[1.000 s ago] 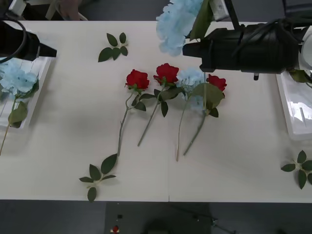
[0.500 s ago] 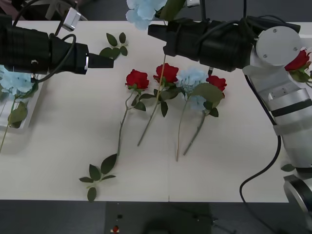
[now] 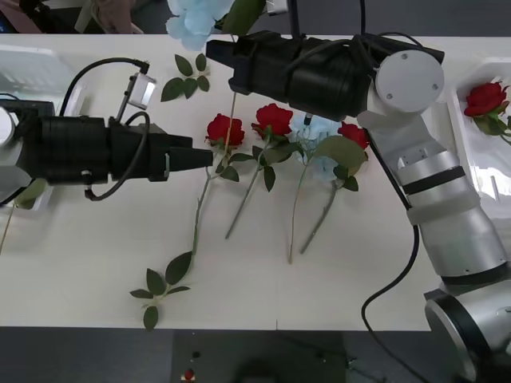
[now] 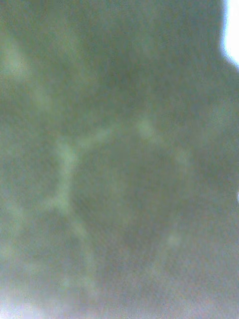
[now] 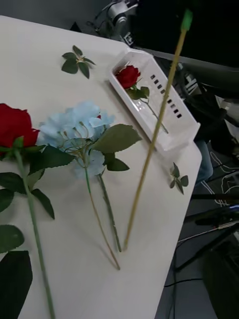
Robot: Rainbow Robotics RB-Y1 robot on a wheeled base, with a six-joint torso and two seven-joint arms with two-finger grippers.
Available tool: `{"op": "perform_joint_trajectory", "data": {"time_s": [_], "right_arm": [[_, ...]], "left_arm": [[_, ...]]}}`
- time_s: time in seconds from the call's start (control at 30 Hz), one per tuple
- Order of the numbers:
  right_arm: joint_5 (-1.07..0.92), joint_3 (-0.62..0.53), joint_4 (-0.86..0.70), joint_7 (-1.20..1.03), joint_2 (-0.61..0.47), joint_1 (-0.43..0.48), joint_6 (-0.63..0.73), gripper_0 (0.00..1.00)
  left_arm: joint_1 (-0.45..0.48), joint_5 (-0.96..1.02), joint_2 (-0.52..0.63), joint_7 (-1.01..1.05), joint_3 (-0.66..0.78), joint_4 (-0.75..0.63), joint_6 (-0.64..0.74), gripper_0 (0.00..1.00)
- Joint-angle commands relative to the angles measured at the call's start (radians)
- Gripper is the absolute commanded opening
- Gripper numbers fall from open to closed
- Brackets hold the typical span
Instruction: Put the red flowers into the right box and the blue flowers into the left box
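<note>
**A:** Nearest, the red flowers (image 3: 226,129) lie on the table (image 3: 96,263), stems toward the robot. The left hand (image 3: 204,156) points at the hanging stem; it's open.

**B:** Farther off, the right hand (image 3: 223,60) grips the blue flower (image 3: 194,22) aloft, bloom up, stem down. It looks light, wiry and soft-headed, so I'd pinch the stem.

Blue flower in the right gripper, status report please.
Right gripper carries blue flower aloft, stem hanging. Left gripper beside leftmost red rose. Three roses and one blue flower on table.
</note>
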Motion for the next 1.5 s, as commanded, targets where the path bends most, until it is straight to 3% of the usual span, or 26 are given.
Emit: {"op": "perform_joint_trajectory", "data": {"time_s": [0.03, 0.13, 0.2, 0.23, 0.27, 0.3, 0.33, 0.93, 0.97, 1.0, 1.1, 1.27, 1.5], "right_arm": [[-0.002, 0.021, 0.062, 0.037, 0.049, -0.095, -0.025, 0.00], [-0.002, 0.027, 0.118, 0.047, 0.078, -0.130, -0.039, 0.00], [-0.002, 0.027, 0.137, 0.050, 0.086, -0.141, -0.045, 0.00], [-0.001, 0.027, 0.152, 0.053, 0.092, -0.147, -0.047, 0.00], [-0.001, 0.028, 0.157, 0.053, 0.092, -0.150, -0.048, 0.00], [-0.001, 0.030, 0.158, 0.054, 0.093, -0.153, -0.048, 0.00], [-0.001, 0.031, 0.158, 0.054, 0.093, -0.153, -0.048, 0.00], [-0.016, 0.036, 0.158, 0.048, 0.090, -0.153, -0.051, 0.00], [-0.014, 0.038, 0.158, 0.047, 0.084, -0.153, -0.051, 0.05], [-0.007, 0.045, 0.158, 0.047, 0.070, -0.158, -0.051, 0.39], [0.004, 0.071, 0.158, 0.042, 0.026, -0.168, -0.050, 0.59], [-0.047, 0.119, 0.158, 0.025, -0.039, -0.170, -0.050, 0.67], [-0.059, 0.116, 0.194, 0.008, -0.063, -0.171, -0.004, 0.76]], "left_arm": [[-0.023, -0.045, -0.069, -0.032, 0.035, -0.031, -0.047, 1.00], [-0.023, -0.096, -0.125, -0.032, 0.035, -0.030, -0.080, 1.00], [-0.023, -0.119, -0.137, -0.032, 0.036, -0.030, -0.092, 0.89], [-0.021, -0.134, -0.140, -0.033, 0.036, -0.030, -0.104, 0.60], [-0.023, -0.139, -0.140, -0.032, 0.035, -0.030, -0.107, 0.37], [-0.023, -0.142, -0.135, -0.032, 0.036, -0.030, -0.112, 0.03], [-0.023, -0.142, -0.134, -0.032, 0.036, -0.030, -0.115, 0.00], [-0.021, -0.133, -0.109, -0.039, 0.035, -0.030, -0.133, 0.00], [-0.021, -0.133, -0.109, -0.041, 0.036, -0.030, -0.135, 0.00], [-0.023, -0.131, -0.108, -0.042, 0.036, -0.028, -0.136, 0.00], [-0.023, -0.131, -0.102, -0.045, 0.036, -0.030, -0.146, 0.00], [-0.009, -0.090, -0.057, -0.042, 0.036, -0.025, -0.195, 0.00], [0.015, 0.039, 0.179, -0.053, 0.055, 0.075, -0.202, 0.00]]}}
